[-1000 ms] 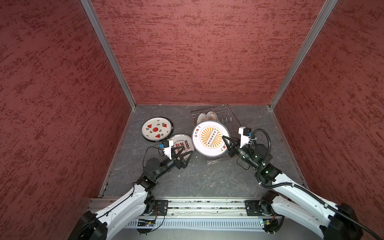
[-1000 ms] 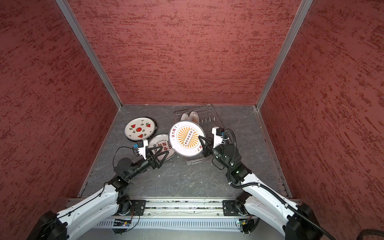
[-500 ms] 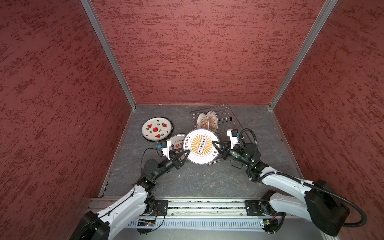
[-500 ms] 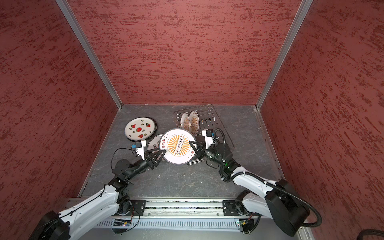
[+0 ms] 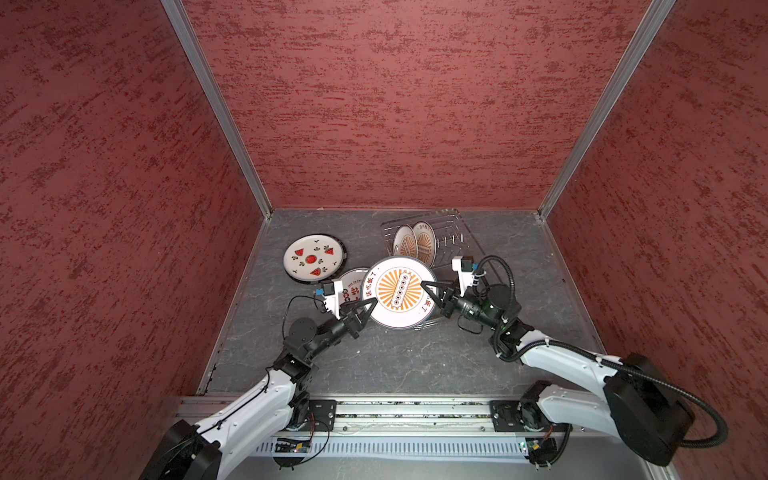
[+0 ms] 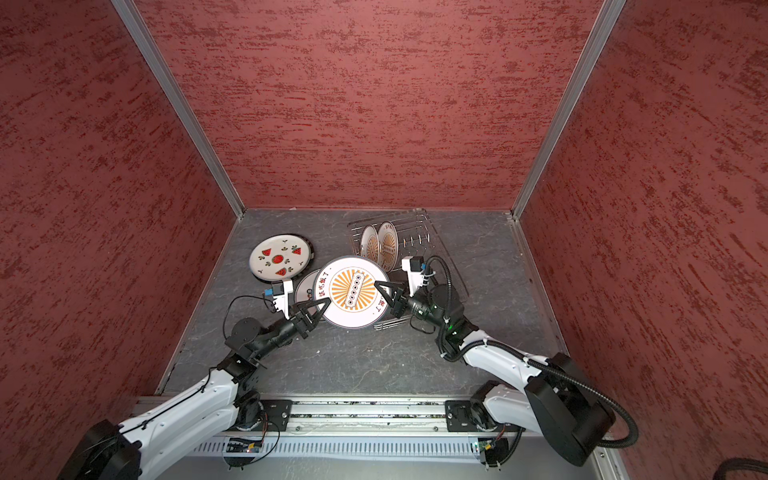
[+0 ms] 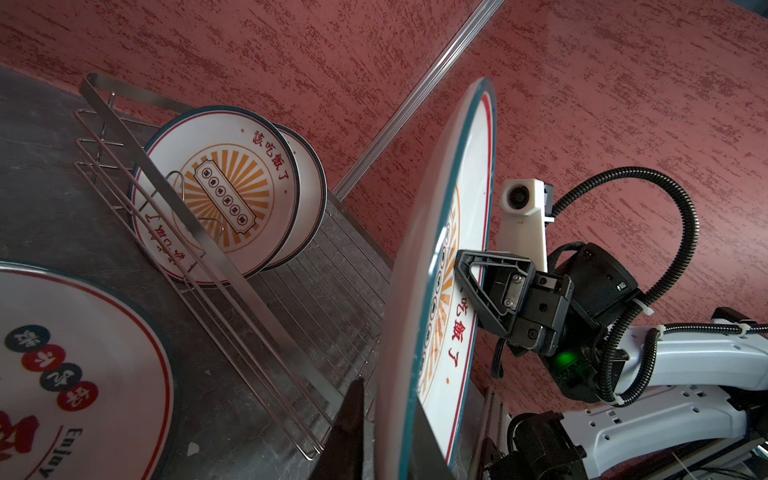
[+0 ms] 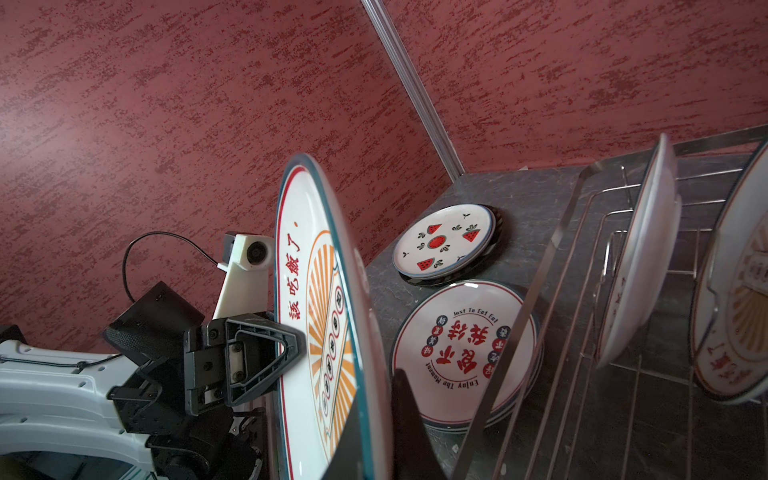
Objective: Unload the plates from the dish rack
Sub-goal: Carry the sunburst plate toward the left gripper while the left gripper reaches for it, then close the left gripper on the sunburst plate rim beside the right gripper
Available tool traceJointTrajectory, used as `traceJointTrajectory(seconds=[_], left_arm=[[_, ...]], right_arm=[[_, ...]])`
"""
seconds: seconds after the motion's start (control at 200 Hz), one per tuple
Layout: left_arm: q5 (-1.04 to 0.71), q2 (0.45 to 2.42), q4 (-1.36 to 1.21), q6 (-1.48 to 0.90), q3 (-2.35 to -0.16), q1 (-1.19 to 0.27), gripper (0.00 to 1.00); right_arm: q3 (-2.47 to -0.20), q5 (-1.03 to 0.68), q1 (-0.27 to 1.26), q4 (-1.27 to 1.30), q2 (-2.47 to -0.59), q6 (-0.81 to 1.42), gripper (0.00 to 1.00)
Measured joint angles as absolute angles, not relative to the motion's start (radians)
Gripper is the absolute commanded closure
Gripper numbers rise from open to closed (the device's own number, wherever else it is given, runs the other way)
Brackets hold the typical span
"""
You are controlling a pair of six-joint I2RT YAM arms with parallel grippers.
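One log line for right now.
sunburst plate: held at opposite edges | left gripper: shut on rim | right gripper: shut on rim | dish rack: two plates

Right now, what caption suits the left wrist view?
Right hand clamps the rim of a round white sunburst-print plate seen nearly edge-on; two matching plates stand in the silver wire dish rack.

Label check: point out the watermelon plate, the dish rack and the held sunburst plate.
Round white watermelon-print plate [image 5: 314,258]: top view, centre.
Silver wire dish rack [image 5: 451,240]: top view, prong row.
Held round orange-sunburst plate [image 5: 399,289]: top view, centre.
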State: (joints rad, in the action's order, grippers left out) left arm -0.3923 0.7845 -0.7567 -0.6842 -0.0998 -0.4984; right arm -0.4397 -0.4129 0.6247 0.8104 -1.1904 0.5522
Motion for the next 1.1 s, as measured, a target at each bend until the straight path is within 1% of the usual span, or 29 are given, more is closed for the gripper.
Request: traceJointTrajectory(seconds=[0.266,0.311,0.481,0.631,0.666,0.691,0.706,0.751,0.782,0.802,0.817,0.837,1.102], left_arm=[[-0.396,0.824,-0.738,-0.709,-0.113,-0.492,1.00],[-0.395,0.828,-0.738,-0.711,-0.113,-0.490,1.00],[-0.389,0.833,-0.733,-0.721,-0.113,-0.487,1.00],[-0.395,0.830,-0.714,-0.725,-0.113,-0.488,1.00],[-0.394,0.828,-0.707,-0.727,-0.113,-0.490,1.00],[-0.391,0.824,-0.701,-0.727,-0.113,-0.490,1.00],[-0.388,0.822,-0.698,-0.728,-0.113,-0.490,1.00],[-0.379,0.811,-0.689,-0.728,-0.111,-0.489,1.00],[-0.375,0.804,-0.681,-0.729,-0.111,-0.487,1.00],[-0.372,0.799,-0.677,-0.729,-0.111,-0.485,1.00],[-0.371,0.796,-0.673,-0.729,-0.111,-0.484,1.00],[-0.368,0.791,-0.670,-0.729,-0.111,-0.482,1.00],[-0.357,0.725,-0.635,-0.731,-0.098,-0.457,1.00]], right_arm=[[-0.462,-0.396,0.627,0.800,-1.216,0.519,1.00],[-0.466,-0.396,0.627,0.796,-1.221,0.517,1.00],[-0.479,-0.403,0.627,0.791,-1.239,0.517,0.90],[-0.502,-0.409,0.627,0.792,-1.252,0.517,0.79],[-0.508,-0.411,0.627,0.794,-1.254,0.517,0.74],[-0.511,-0.413,0.627,0.794,-1.255,0.518,0.67],[-0.513,-0.414,0.627,0.794,-1.256,0.516,0.60],[-0.519,-0.416,0.628,0.795,-1.259,0.517,0.36],[-0.523,-0.418,0.628,0.793,-1.261,0.518,0.24],[-0.526,-0.418,0.628,0.789,-1.263,0.518,0.08],[-0.528,-0.417,0.629,0.787,-1.264,0.518,0.02],[-0.531,-0.416,0.630,0.785,-1.264,0.517,0.01],[-0.536,-0.379,0.641,0.771,-1.265,0.516,0.01]])
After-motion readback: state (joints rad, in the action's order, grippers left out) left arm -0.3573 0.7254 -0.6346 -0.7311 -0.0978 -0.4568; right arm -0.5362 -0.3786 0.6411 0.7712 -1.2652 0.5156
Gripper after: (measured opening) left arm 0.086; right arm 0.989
